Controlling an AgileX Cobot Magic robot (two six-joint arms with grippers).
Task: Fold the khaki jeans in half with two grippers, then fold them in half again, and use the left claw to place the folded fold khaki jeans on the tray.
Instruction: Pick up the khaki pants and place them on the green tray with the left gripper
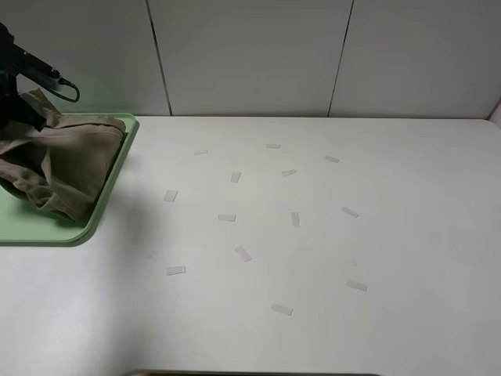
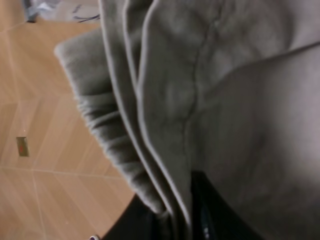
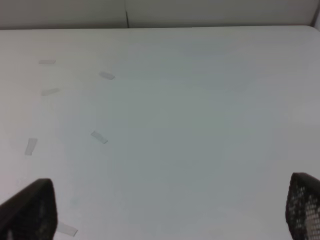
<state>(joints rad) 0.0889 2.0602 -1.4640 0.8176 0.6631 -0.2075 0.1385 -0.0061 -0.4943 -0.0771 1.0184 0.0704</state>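
Folded jeans [image 1: 66, 168] bunched over tray [image 1: 109, 200] at table's [image 1: 313, 235] far left, left claw [image 1: 23, 86] apparently pinching their upper edge to lower them in; right gripper [image 3: 170, 210] spread wide, empty, parked clear over bare table since placing is a one-arm job.

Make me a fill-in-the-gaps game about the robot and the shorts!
1. The khaki shorts are lying on the green ____.
2. The tray sits on the ____ side of the table in the high camera.
3. The right gripper has its fingers spread ____ above the bare table.
4. Little strips of ____ are stuck on the table.

Missing words: tray; left; open; tape
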